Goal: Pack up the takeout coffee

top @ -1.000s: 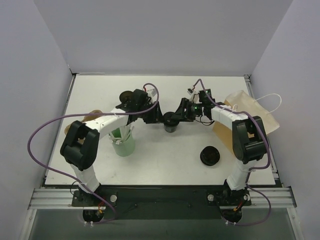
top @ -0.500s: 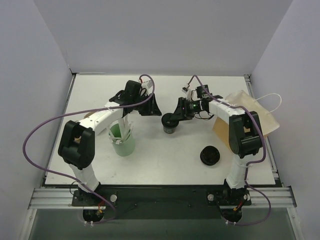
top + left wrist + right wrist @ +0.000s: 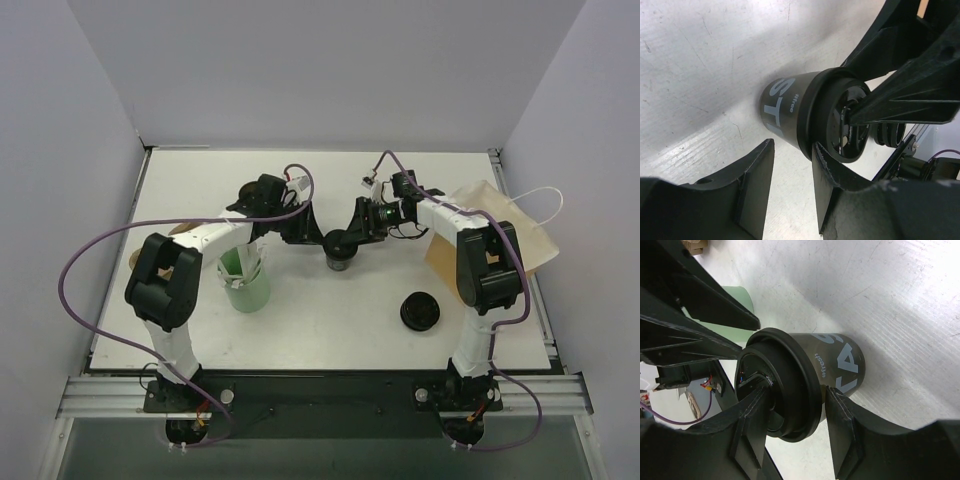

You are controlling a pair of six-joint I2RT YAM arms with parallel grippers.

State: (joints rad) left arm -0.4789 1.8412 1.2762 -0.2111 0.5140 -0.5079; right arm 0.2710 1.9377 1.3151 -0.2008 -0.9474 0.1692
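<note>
Black lidded takeout coffee (image 3: 805, 375), pale lettering.

1. Top external: I look steeply down from above and behind the arm bases, far enough to take in the whole tabletop (image 3: 330, 320).
2. Left wrist: very close, past its own gripper (image 3: 792, 170), facing the black cup (image 3: 790, 107).
3. Right wrist: equally close, opposite side.
4. All three share that cup (image 3: 341, 246) (image 3: 840, 365).
</note>
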